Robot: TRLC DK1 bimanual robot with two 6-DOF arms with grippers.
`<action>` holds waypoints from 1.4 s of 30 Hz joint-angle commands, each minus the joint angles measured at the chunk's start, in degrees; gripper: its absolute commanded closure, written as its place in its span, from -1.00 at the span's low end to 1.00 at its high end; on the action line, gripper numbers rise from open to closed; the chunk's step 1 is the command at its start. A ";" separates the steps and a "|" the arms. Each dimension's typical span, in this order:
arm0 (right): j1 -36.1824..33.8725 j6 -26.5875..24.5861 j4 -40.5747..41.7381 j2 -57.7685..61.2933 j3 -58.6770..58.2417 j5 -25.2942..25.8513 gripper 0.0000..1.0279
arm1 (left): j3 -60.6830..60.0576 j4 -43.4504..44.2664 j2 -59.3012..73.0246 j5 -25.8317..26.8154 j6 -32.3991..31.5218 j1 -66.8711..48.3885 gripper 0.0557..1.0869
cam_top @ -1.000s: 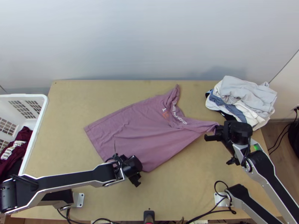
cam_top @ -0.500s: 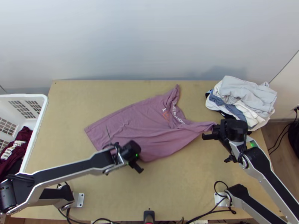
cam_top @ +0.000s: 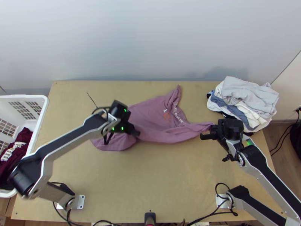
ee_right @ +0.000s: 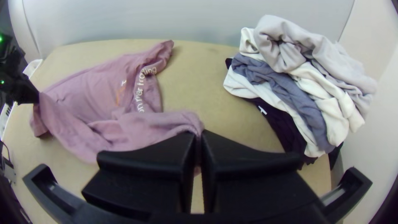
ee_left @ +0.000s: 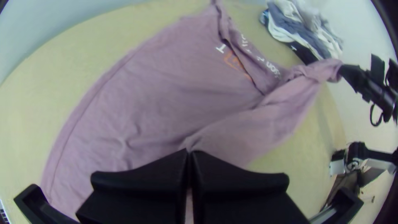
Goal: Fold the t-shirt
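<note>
The mauve t-shirt (cam_top: pixel 154 113) lies partly folded on the table, its near side lifted and drawn over toward the middle. My left gripper (cam_top: pixel 136 131) is over its near left part; in the left wrist view the left gripper (ee_left: pixel 190 153) is shut on the raised cloth. At the shirt's right end my right gripper (cam_top: pixel 210 132) is shut on a corner, and in the right wrist view the right gripper (ee_right: pixel 199 135) pinches bunched cloth of the t-shirt (ee_right: pixel 137 130). Printed lettering shows along a turned-over part near the far corner.
A heap of grey, white, blue and dark clothes (cam_top: pixel 244 100) lies at the table's far right corner. At the left edge stands a white basket (cam_top: pixel 42 109) with a dark red garment (cam_top: pixel 19 147) inside. Bare wood (cam_top: pixel 161 180) shows on the table's near side.
My left gripper has moved up the picture, away from the near edge, carrying the shirt's near side with it. The right gripper has shifted slightly left, still holding its corner.
</note>
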 commanded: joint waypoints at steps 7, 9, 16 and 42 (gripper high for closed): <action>1.70 -0.21 0.38 2.90 0.66 -0.03 0.94 | 11.06 2.86 19.24 3.96 -2.62 10.73 -0.71; 1.88 -0.21 0.38 3.16 0.75 -0.03 0.94 | 12.11 3.39 20.39 4.31 -2.54 10.91 -0.84; 1.53 -0.13 1.08 3.86 0.57 -0.03 0.94 | 13.52 -4.26 14.67 4.22 0.01 8.97 -0.90; 1.79 -0.21 1.96 2.90 -0.40 -0.03 0.94 | 4.64 -9.53 9.93 -9.66 2.65 -4.91 -0.90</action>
